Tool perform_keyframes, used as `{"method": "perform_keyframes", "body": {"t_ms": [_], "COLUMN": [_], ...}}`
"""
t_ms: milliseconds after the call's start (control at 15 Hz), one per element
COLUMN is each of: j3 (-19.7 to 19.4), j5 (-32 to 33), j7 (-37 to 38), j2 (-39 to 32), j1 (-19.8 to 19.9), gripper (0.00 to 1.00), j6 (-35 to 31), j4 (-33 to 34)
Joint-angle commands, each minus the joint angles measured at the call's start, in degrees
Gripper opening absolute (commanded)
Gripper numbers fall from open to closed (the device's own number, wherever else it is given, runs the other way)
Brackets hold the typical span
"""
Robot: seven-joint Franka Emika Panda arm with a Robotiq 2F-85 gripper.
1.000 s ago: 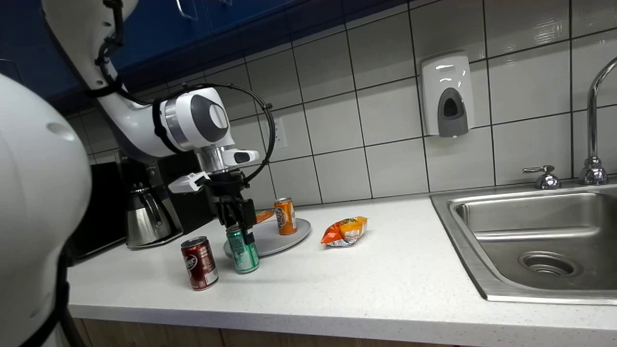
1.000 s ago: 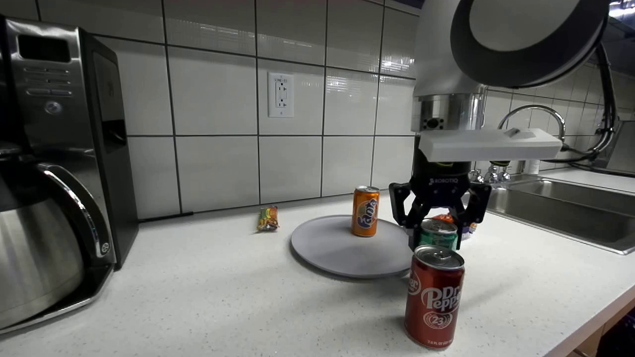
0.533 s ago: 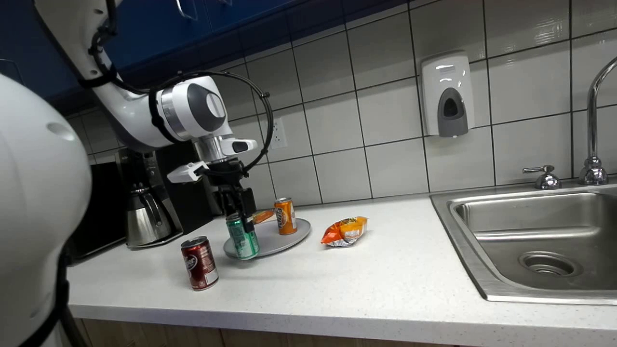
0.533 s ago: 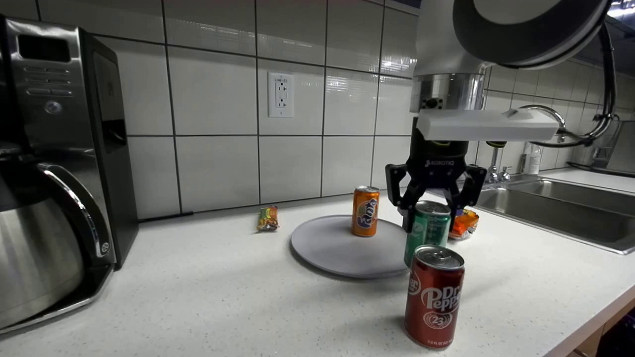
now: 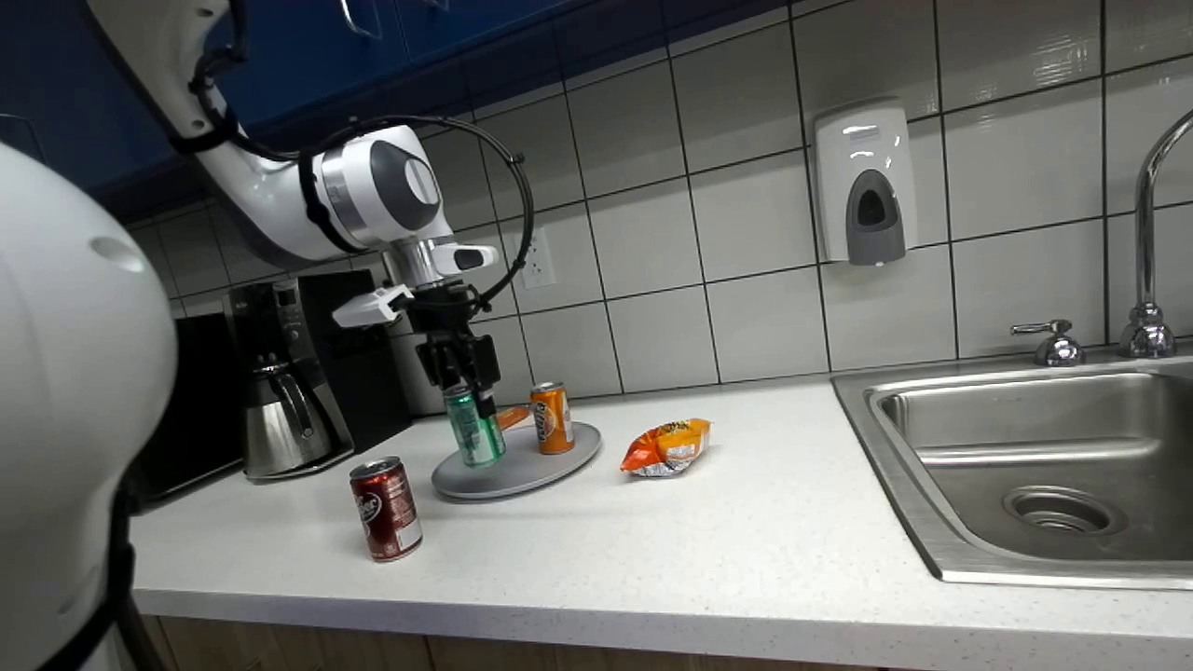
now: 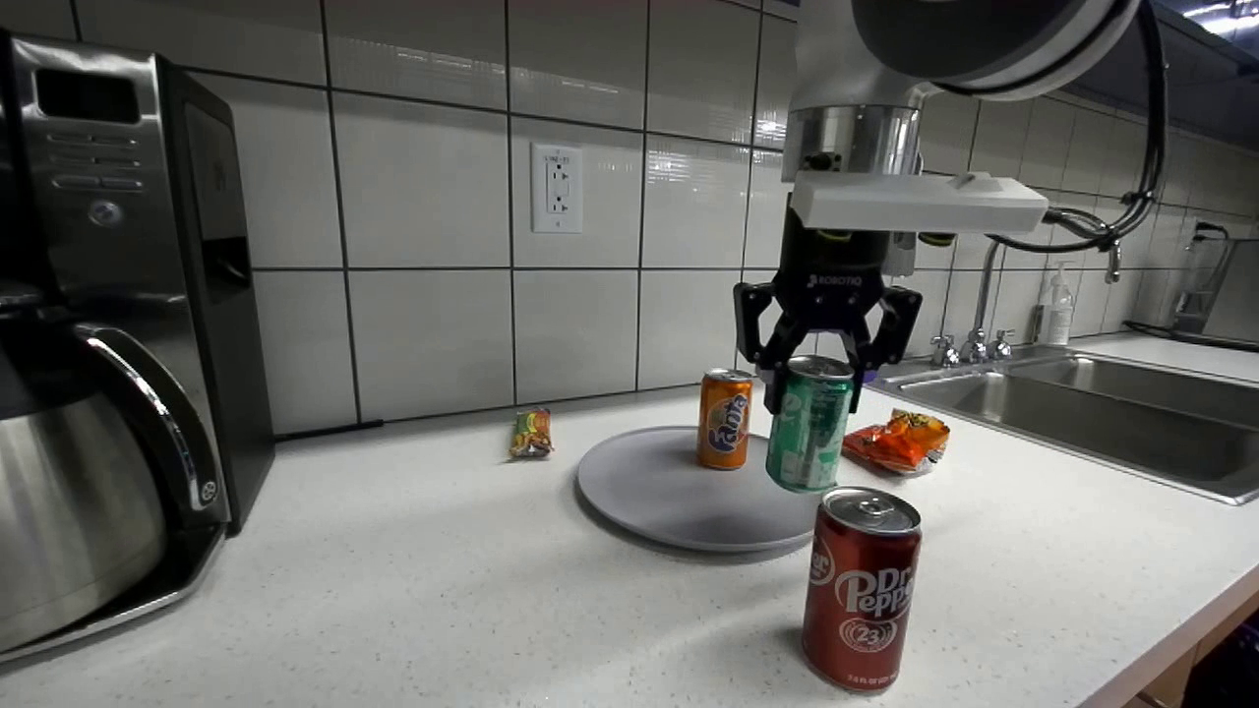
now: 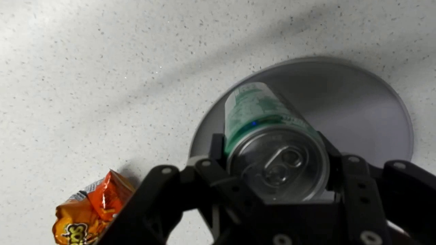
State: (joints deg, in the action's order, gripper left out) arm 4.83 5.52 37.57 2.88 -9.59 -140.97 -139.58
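So the tool (image 6: pixel 814 395) has the green can (image 6: pixel 809 442) gripped right below it, long axis roughly upright, with the grey plate (image 6: pixel 649 482) under that; honestly can't tell if the can's base touches down.

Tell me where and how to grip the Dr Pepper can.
Pinch the Dr Pepper can by opposite sides of its upper body, probably from above: it stands upright, a cylinder with its top uncovered. The claw should first release the green can it holds.
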Motion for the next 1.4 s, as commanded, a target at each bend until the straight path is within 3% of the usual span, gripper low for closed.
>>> {"method": "perform_keyframes", "body": {"t_ms": [0, 933, 1333], "j3": [1.0, -0.1, -0.5], "j5": [-0.7, -0.3, -0.3], "j7": [-3.1, -10.1, -11.9], "j2": [-4.0, -20.9, -25.3], "j1": [1.2, -1.6, -2.9], "gripper": [0.38, 0.38, 0.38], "j6": [3.2, 8.5, 10.0], "j4": [6.5, 27.0, 32.4]}}
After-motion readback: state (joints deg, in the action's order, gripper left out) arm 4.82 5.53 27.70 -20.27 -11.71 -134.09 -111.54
